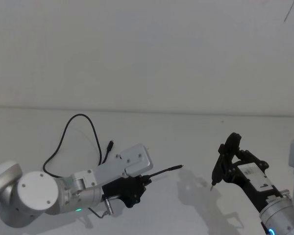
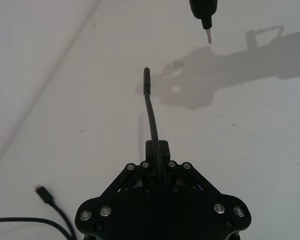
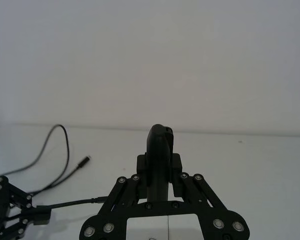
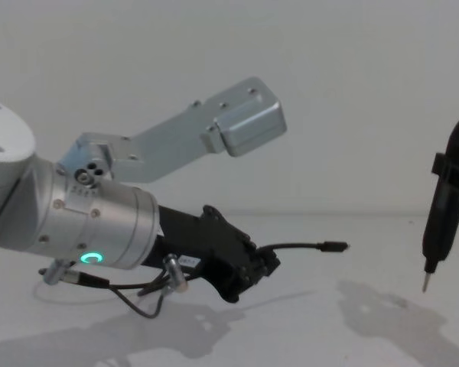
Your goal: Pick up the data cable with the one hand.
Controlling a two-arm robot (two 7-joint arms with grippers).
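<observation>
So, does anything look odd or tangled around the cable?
Nothing damaged. The left gripper is shut on the data cable near one plug, which juts forward in mid-air; the rest loops on the table behind. The right gripper holds a pen tool apart from it.

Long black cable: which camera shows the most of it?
The head view: the thin black data cable loops across the white table into the black left gripper, one plug poking out. Chest view shows that held end; left wrist, the held end and a loose plug; right wrist, the loop.
</observation>
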